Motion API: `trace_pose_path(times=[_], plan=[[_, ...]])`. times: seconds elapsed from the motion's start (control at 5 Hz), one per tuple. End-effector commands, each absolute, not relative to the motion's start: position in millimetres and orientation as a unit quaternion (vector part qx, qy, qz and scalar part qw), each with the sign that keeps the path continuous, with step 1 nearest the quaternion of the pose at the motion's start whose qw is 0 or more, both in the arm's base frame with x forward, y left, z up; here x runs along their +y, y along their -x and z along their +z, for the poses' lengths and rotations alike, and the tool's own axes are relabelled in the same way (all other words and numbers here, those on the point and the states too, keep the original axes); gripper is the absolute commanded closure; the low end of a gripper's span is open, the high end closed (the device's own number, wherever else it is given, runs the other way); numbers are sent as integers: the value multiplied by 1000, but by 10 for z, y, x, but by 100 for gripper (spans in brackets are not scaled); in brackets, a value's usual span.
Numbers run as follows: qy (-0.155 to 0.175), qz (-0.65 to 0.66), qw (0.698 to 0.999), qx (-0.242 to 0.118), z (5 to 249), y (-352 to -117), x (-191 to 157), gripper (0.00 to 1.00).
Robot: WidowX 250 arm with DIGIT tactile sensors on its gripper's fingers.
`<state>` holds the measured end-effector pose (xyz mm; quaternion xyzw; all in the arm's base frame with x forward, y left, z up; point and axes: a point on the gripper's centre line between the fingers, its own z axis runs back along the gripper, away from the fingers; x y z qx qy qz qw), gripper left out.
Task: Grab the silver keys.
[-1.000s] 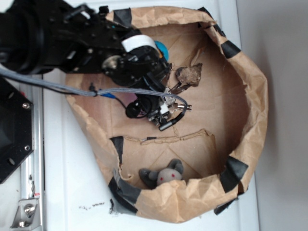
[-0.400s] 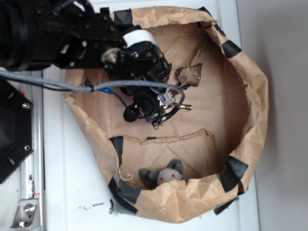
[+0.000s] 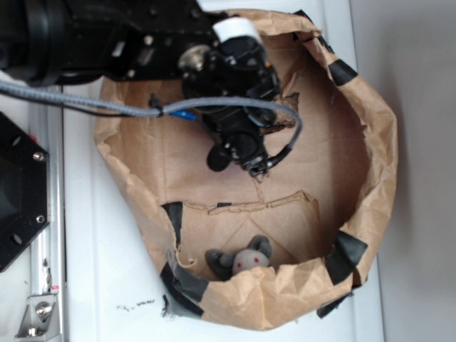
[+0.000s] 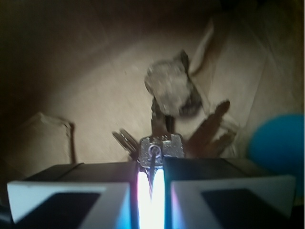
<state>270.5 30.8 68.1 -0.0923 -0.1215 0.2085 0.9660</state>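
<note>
In the wrist view the silver keys (image 4: 161,145) hang right at my fingertips. Their thin wire ring runs down into the narrow gap between the two fingers. My gripper (image 4: 151,164) is shut on that ring. A brown lumpy rock (image 4: 169,90) lies on the paper beyond the keys. In the exterior view my gripper (image 3: 258,162) hovers over the middle of the paper bag, and the arm hides the keys. Only an edge of the rock (image 3: 288,117) shows beside the wrist.
The crumpled brown paper bag (image 3: 377,142) walls in the space, with black tape patches on its rim. A grey stuffed mouse (image 3: 242,260) sits at the near wall. A blue object (image 4: 281,143) lies to the right of the keys. A black block (image 3: 18,199) stands outside on the left.
The arm has swung right and toward the bag's far side, and looks larger. The keys that stuck out beside the gripper are now covered by it in the exterior view.
</note>
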Motion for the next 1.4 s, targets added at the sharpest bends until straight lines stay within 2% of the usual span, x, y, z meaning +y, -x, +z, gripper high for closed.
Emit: trace_pose_path(times=[0.0, 0.2, 0.4, 0.6, 0.8, 1.2], plan=[[89, 247, 947, -184, 1501, -2900, 394, 100], [77, 287, 942, -155, 1991, -2872, 314, 100], [40, 294, 947, -126, 2254, -2800, 109, 100], [21, 286, 954, -91, 2130, -2702, 26, 100], [3, 290, 953, -85, 2060, -2568, -1, 100], [16, 287, 952, -109, 1998, -2532, 3, 100]])
